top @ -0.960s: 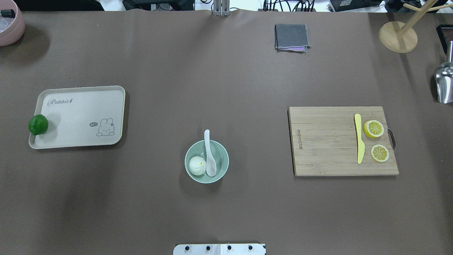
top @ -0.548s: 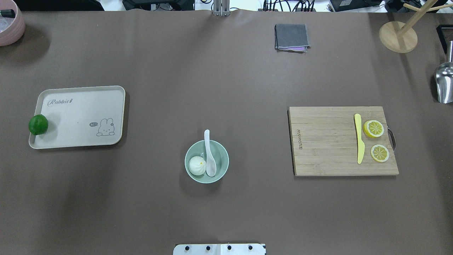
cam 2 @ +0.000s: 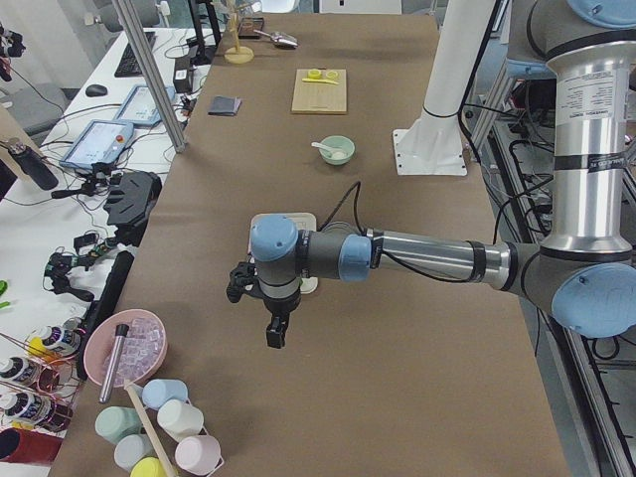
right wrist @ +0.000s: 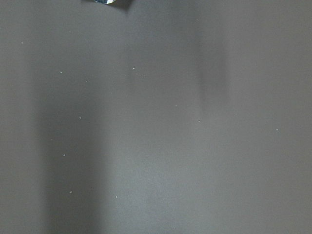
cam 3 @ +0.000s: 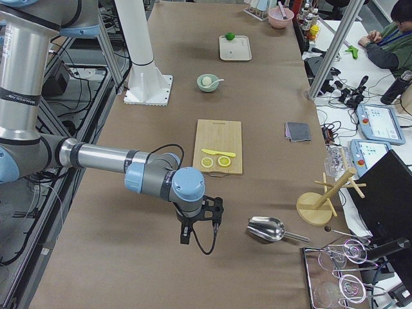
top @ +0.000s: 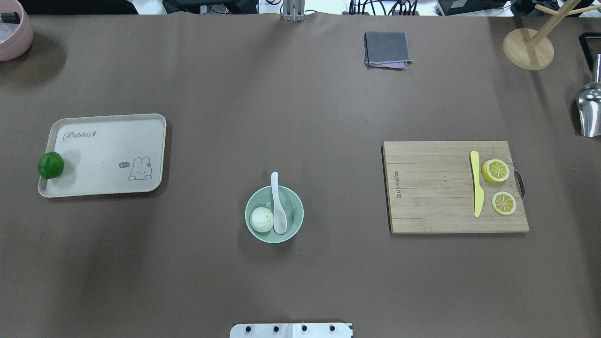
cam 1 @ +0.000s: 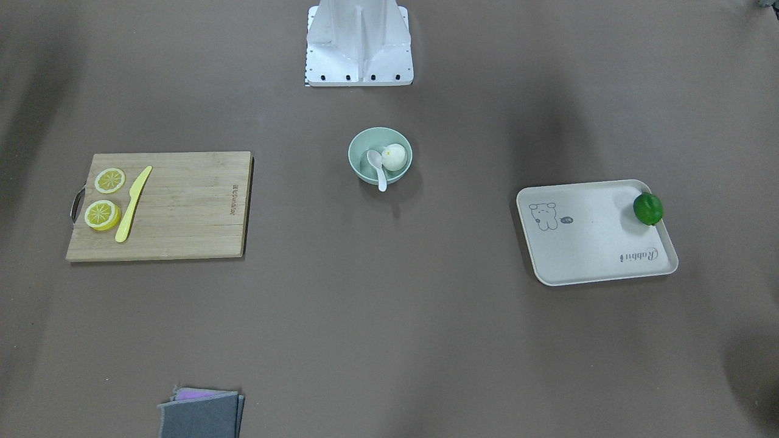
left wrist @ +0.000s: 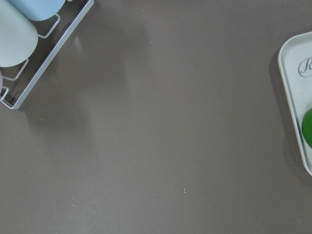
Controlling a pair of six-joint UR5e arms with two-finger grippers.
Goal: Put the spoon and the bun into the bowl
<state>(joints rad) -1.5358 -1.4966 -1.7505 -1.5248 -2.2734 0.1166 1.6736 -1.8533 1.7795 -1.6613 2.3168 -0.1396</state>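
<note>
Farthest left, the left arm [cam 2: 397, 260] is held high over bare tabletop [top: 300, 117] beyond the tray. Its left jaws are shown only from the side, so how far they are open cannot be told. A glossy green lime [top: 50, 165] is set at the left edge of a matte beige tray [top: 108, 145] with rounded corners and a printed rabbit. Mid-table, well apart from tray and board, the smooth round mint-green bowl [top: 296, 206] is found. The pleated white bun [top: 261, 219] is lodged in its left side. The glazed white spoon [top: 278, 206] is laid just beside the bun, scoop inside and handle over the far rim. Farther back, a folded grey cloth [top: 387, 48] is laid flat. On a grained bamboo cutting board [top: 432, 188], a flat yellow knife [top: 477, 183] and two lemon slices [top: 496, 170] are laid. A shiny metal scoop [top: 589, 110] is placed at the right edge. Beyond it the right arm [cam 3: 116, 159] is held, and the state of the right jaws likewise cannot be told.
</note>
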